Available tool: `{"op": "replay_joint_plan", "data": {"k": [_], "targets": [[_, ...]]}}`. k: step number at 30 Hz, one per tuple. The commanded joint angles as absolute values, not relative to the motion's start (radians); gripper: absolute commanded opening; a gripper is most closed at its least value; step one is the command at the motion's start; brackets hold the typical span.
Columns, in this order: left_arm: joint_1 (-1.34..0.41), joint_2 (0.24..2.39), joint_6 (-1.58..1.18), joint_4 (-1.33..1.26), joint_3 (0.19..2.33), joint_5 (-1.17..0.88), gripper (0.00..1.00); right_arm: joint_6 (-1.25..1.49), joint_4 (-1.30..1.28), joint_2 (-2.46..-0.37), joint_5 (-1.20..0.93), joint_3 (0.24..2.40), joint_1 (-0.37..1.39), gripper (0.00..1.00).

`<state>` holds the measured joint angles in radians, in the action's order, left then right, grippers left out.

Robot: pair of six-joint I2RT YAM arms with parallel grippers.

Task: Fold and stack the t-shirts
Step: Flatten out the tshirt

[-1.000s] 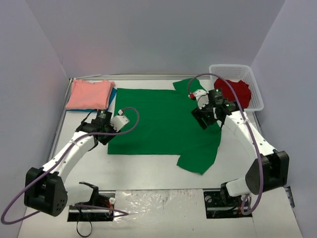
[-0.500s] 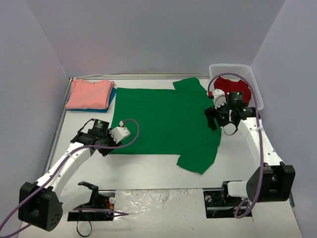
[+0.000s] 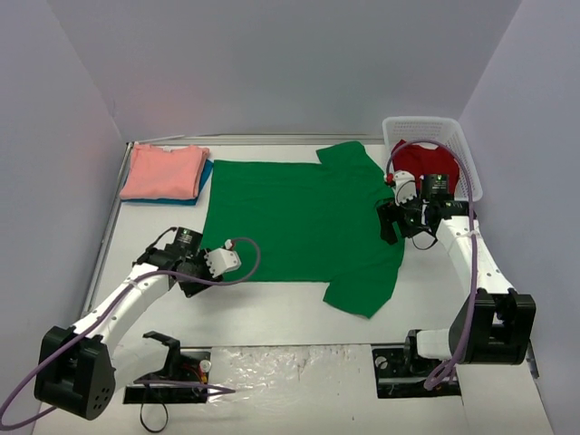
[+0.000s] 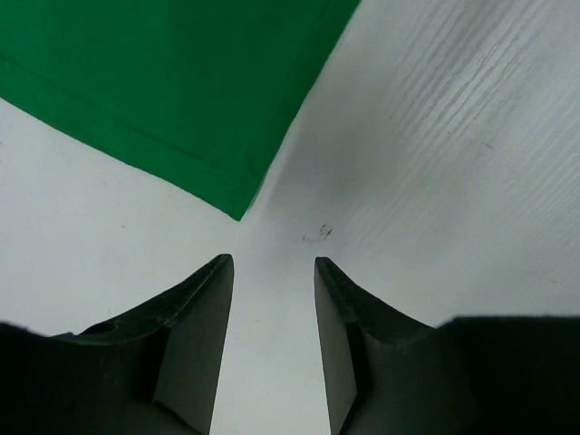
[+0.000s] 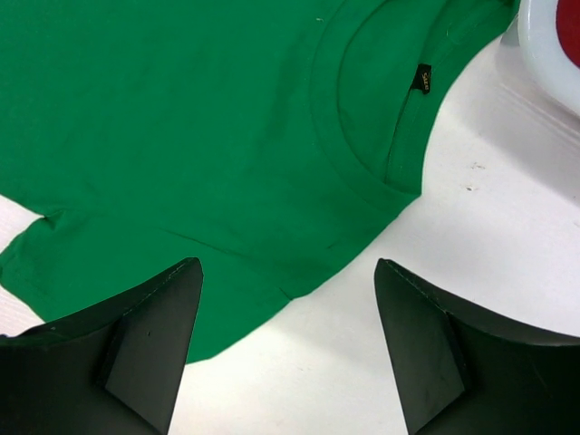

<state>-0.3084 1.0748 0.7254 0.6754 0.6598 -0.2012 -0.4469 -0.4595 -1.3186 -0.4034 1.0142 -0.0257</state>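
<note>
The green t-shirt [image 3: 299, 217] lies spread flat in the middle of the table, with one sleeve toward the basket and the other toward the near edge. My left gripper [image 3: 193, 279] is open just off the shirt's near-left hem corner [image 4: 237, 207], with only bare table between its fingers [image 4: 195, 335]. At the shirt's right edge my right gripper [image 3: 390, 225] is open wide, one tip over the shirt and the other over bare table just short of the collar [image 5: 381, 118]. A folded salmon-pink t-shirt [image 3: 163, 170] rests on a teal one [image 3: 206, 174] at the back left. A red t-shirt [image 3: 426, 163] lies in the basket.
The white mesh basket [image 3: 467, 177] stands at the back right, close behind my right wrist; its rim [image 5: 548, 45] shows in the right wrist view. A raised rail borders the table's left and back edges [image 3: 118, 199].
Both grippers have drawn outward and their jaws have widened. The left one moved toward the near-left hem corner, the right one toward the basket side.
</note>
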Motion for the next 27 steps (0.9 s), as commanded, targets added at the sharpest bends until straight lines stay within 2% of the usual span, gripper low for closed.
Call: {"op": "replay_joint_plan", "data": {"k": [1, 12, 27], "targets": [[-0.311, 1.104, 0.772, 0.641, 0.658, -0.19, 0.4, -0.437, -0.446, -1.338, -0.446, 1.002, -0.049, 0.73], [-0.313, 1.201, 0.778, 0.526, 0.656, -0.173, 0.43, -0.454, -0.443, -1.354, -0.462, 0.989, -0.075, 0.77], [-0.308, 1.322, 0.778, 0.443, 0.652, -0.178, 0.41, -0.449, -0.445, -1.377, -0.46, 0.996, -0.083, 0.78]]}}
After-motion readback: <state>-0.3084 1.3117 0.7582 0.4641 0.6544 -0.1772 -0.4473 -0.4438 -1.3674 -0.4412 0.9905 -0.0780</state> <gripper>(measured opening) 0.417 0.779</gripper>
